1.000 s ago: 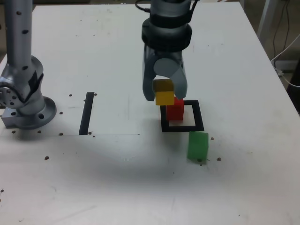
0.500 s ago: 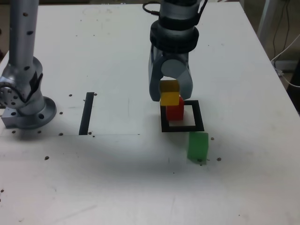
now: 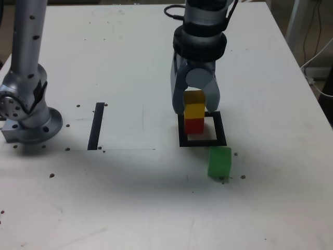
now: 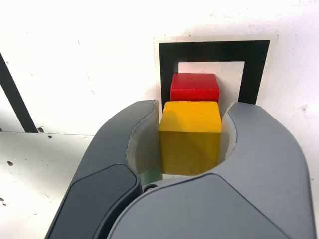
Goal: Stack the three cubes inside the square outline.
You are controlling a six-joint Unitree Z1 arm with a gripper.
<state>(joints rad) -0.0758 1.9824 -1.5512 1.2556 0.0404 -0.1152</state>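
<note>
Pincer (image 3: 195, 105) pinching yellow cube (image 3: 195, 110) directly over red cube (image 3: 194, 125) inside square outline (image 3: 218, 140), probably touching, hard to confirm. Green cube (image 3: 219, 162) just outside outline, waiting.

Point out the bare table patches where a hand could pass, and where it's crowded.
Free: the white table along the near edge, and the stretch between the straight black strip and the black square outline. Crowded: the outline, where the pincer grips the yellow cube over the red cube, green cube alongside.
</note>
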